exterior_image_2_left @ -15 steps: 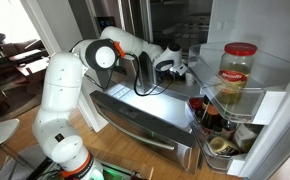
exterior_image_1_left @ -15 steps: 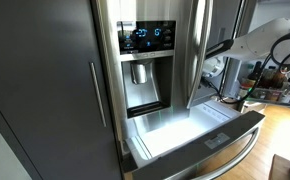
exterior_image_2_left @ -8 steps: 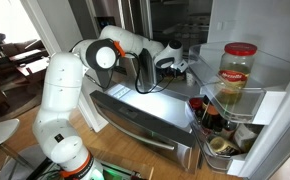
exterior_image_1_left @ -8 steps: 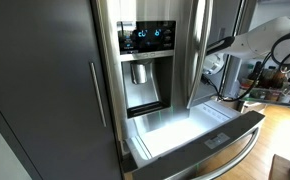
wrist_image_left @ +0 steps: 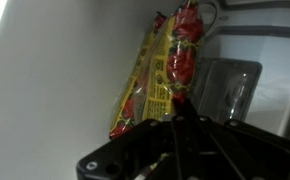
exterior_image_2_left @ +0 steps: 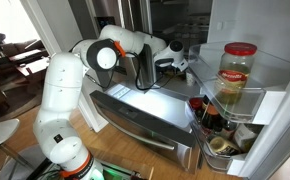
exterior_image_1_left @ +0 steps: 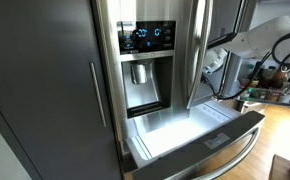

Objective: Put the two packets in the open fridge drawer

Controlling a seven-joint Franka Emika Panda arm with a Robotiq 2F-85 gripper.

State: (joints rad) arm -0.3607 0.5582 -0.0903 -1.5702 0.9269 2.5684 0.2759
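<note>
At the bottom edge of the wrist view sits the dark Robotiq gripper (wrist_image_left: 175, 145). Its jaws are clamped nearly shut. Just past its tip, a flat yellow packet with red printing (wrist_image_left: 157, 75) slants up through the centre of the frame against a pale wall, and whether they touch is unclear. In both exterior views the gripper (exterior_image_1_left: 214, 63) (exterior_image_2_left: 174, 64) has crept slightly upward over the last second. It is above and behind the wide steel-fronted fridge drawer (exterior_image_1_left: 225, 138) (exterior_image_2_left: 143, 118), which stands open at the lower centre of the frame. No packet is discernible in the drawer, and I cannot find the second packet. Picking seems underway, with nothing delivered yet.
</note>
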